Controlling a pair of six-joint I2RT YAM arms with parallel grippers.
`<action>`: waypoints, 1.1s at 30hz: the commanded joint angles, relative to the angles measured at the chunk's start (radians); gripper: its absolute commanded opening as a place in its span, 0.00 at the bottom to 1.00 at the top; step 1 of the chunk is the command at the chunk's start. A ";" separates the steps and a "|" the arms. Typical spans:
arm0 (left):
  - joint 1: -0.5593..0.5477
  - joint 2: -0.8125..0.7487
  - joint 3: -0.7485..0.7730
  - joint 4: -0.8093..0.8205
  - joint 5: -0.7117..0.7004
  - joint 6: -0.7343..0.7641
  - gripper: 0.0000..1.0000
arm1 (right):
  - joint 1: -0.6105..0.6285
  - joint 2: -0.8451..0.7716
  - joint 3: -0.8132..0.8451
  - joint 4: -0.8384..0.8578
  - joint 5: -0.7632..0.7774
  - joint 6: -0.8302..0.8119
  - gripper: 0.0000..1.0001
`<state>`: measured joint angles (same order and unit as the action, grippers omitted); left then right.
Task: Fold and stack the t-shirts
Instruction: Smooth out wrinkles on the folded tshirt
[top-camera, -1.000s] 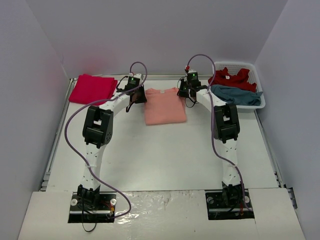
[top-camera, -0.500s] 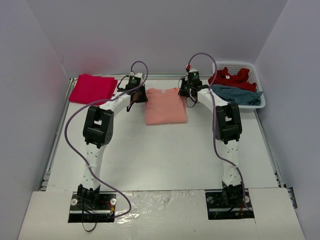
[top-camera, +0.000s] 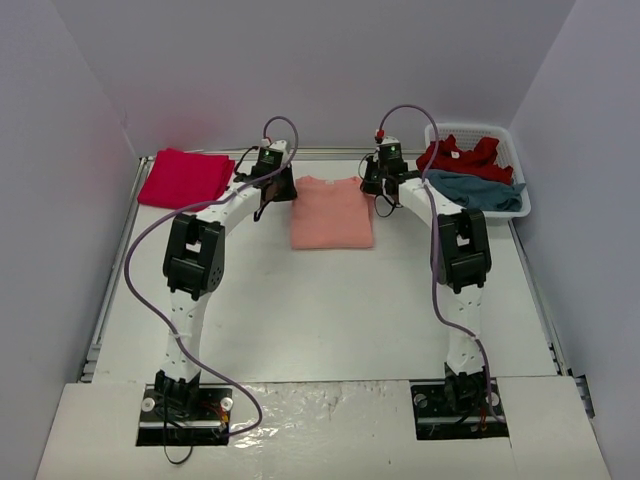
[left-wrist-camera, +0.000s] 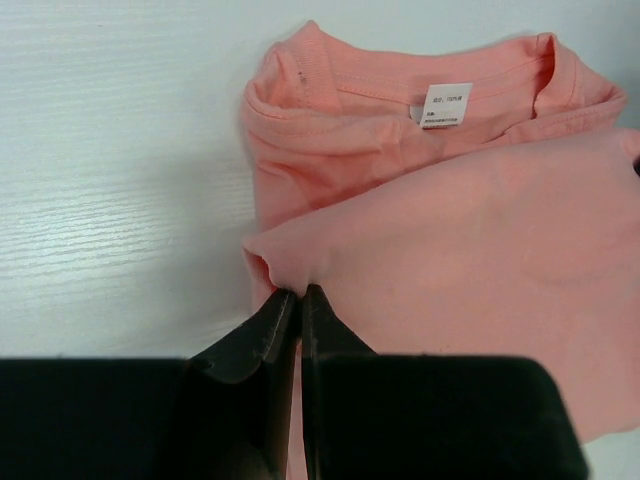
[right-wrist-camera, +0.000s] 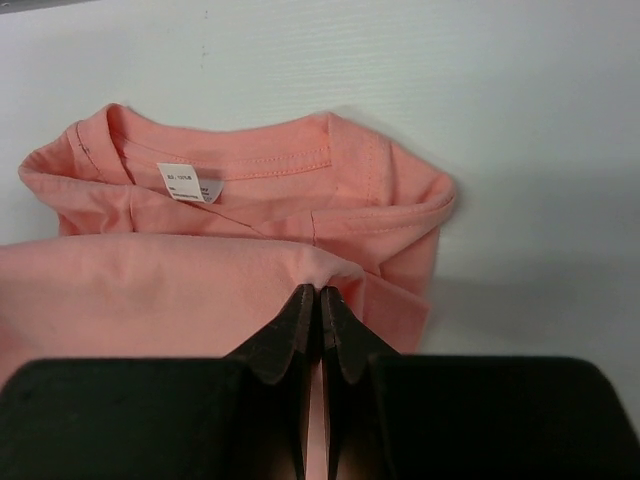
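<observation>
A salmon-orange t-shirt (top-camera: 332, 212) lies folded at the back middle of the table, collar and white label (left-wrist-camera: 445, 105) toward the far wall. My left gripper (left-wrist-camera: 297, 292) is shut on the left corner of its upper layer, carried over toward the collar. My right gripper (right-wrist-camera: 318, 290) is shut on the right corner of that same layer (right-wrist-camera: 150, 290). In the top view both grippers (top-camera: 268, 188) (top-camera: 378, 182) sit at the shirt's far corners. A folded crimson red t-shirt (top-camera: 185, 177) lies at the back left. Another red t-shirt (top-camera: 460, 157) and a teal-blue one (top-camera: 475, 190) lie crumpled in the basket.
The white slotted basket (top-camera: 520, 190) stands at the back right against the wall. Grey walls close in the table on three sides. Purple cables loop up from both arms.
Both grippers have risen a little with the shirt's upper layer, its edge still short of the collar. The shirt's outline has stayed about the same length front to back.
</observation>
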<state>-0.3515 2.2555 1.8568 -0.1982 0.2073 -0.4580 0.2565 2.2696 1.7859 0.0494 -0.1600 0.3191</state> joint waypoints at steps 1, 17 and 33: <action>-0.007 -0.091 0.025 -0.006 -0.016 0.016 0.02 | 0.004 -0.100 -0.026 0.020 0.036 -0.012 0.00; -0.020 -0.085 0.041 0.002 0.003 0.021 0.02 | 0.015 -0.196 -0.152 0.056 0.132 -0.017 0.00; -0.053 -0.077 0.074 0.026 0.069 0.058 0.02 | 0.015 -0.246 -0.212 0.056 0.224 -0.008 0.00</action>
<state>-0.3962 2.2532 1.8927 -0.1921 0.2527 -0.4232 0.2707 2.1117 1.5845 0.0868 0.0044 0.3119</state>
